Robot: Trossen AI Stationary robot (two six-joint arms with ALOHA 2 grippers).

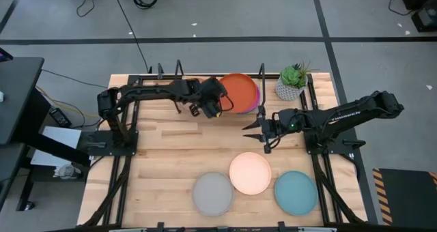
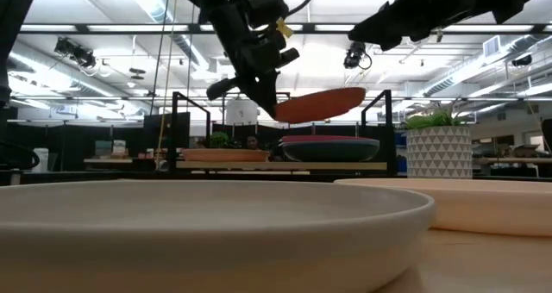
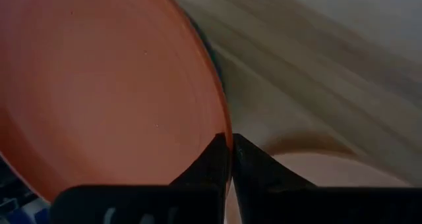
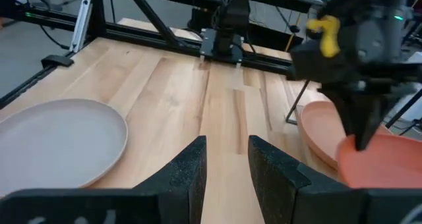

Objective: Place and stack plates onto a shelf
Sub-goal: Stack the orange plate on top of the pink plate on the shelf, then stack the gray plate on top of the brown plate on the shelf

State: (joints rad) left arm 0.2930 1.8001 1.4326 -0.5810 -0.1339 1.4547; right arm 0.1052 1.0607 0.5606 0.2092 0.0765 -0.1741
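Observation:
My left gripper (image 1: 217, 104) is at the table's far middle, shut on the orange plate (image 1: 239, 90). The plate hangs tilted above a stack (image 2: 330, 146) of a pink plate on a dark teal one, which rests on the shelf (image 2: 259, 165), a narrow plank with black hoop uprights. A tan plate (image 2: 224, 155) lies on the shelf farther left. My right gripper (image 1: 261, 127) is open, hovering over bare table just near of the stack. The grey (image 1: 213, 193), cream (image 1: 250, 172) and light blue (image 1: 295, 191) plates lie flat near the table's near edge. My left gripper pinches the orange plate's rim (image 3: 223, 128) between its two shut fingers (image 3: 211, 159), on the plate's left side. The fingers slant down from the table's left (image 2: 259, 77). The plate is lifted clear, tilted, its free side higher, just above the stack on the shelf.
A potted plant in a white patterned pot (image 1: 292, 82) stands at the far right, next to the stack. The black uprights (image 1: 261, 71) rise beside the plates. Bare wood lies across the table's middle (image 1: 191, 143).

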